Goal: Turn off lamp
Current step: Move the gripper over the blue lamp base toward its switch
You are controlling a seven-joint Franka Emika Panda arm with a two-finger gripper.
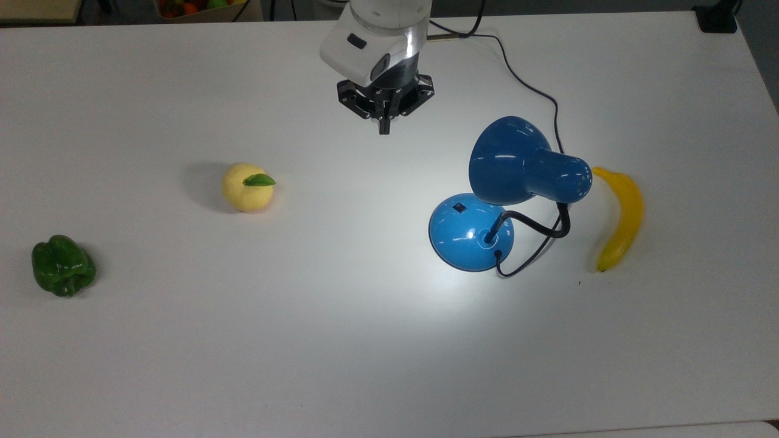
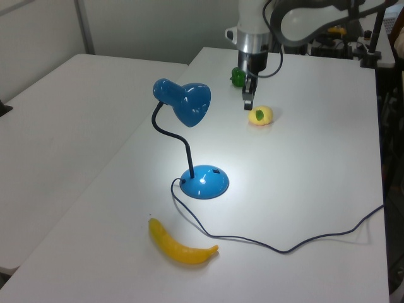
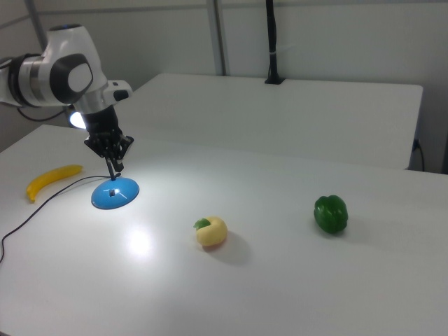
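The blue lamp is lit and throws a bright patch on the white table. Its glossy shade (image 1: 517, 161) hangs over the round blue base (image 1: 468, 234), joined by a black bendy neck (image 1: 535, 225). A small black switch (image 1: 459, 207) sits on the base's upper left in the top view. The lamp also stands at mid-table in the left view (image 2: 203, 182), and its base shows in the right view (image 3: 115, 193). My gripper (image 1: 384, 126) hovers above the table, up and to the left of the shade in the top view, pointing down, shut and holding nothing (image 2: 248, 102) (image 3: 113, 170).
A yellow banana (image 1: 621, 216) lies just right of the lamp in the top view. A yellow apple-like fruit (image 1: 247, 187) and a green pepper (image 1: 62, 266) lie to the left. The lamp's black cord (image 1: 517, 76) runs to the table's far edge.
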